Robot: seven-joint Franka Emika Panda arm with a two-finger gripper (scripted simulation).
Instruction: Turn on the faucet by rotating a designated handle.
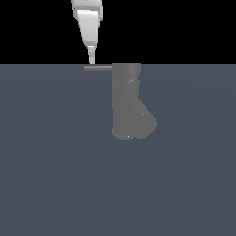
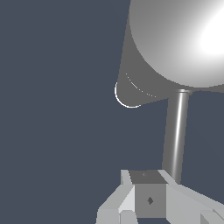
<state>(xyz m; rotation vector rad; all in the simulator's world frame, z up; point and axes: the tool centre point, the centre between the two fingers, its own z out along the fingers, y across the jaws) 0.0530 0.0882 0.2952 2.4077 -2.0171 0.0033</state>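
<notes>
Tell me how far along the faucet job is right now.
Approach looks done: the gripper hangs just above the outer end of the handle. In hand: lining the fingers up beside the rod. Left: pushing it round the faucet; whether contact is made, I cannot tell.

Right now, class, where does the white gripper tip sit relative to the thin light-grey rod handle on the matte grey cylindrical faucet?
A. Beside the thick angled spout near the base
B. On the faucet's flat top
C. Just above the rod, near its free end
C: in the exterior view the gripper tip hangs just above the handle, near its free end, away from the faucet body.
</notes>
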